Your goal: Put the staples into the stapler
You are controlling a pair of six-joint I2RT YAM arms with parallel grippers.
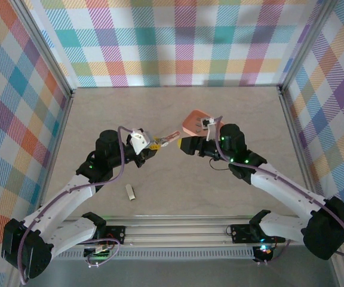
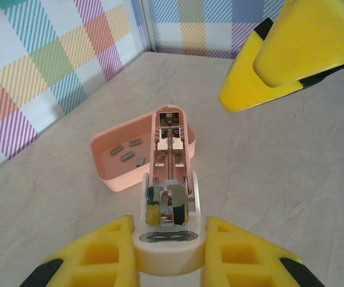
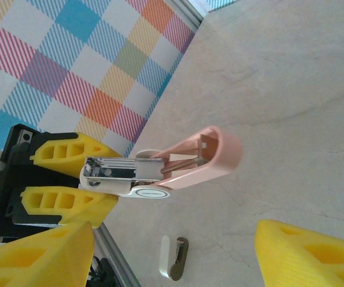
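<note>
My left gripper (image 1: pixel 153 145) is shut on the whitish base end of the pink stapler (image 1: pixel 169 140) and holds it above the table. In the left wrist view the stapler (image 2: pixel 171 173) lies open between my yellow fingers (image 2: pixel 103 254), its metal channel and spring showing. Beyond it several small grey staples (image 2: pixel 128 152) lie in the salmon tray (image 2: pixel 109 173). My right gripper (image 1: pixel 183 144) stands open just right of the stapler's tip with nothing in it. In the right wrist view the stapler (image 3: pixel 187 167) hangs ahead of the open right gripper (image 3: pixel 175 233).
A small grey-white oblong piece (image 1: pixel 130 192) lies on the table near the front rail and also appears in the right wrist view (image 3: pixel 173 258). The salmon tray (image 1: pixel 191 124) sits behind the right gripper. Checked walls enclose the table on three sides.
</note>
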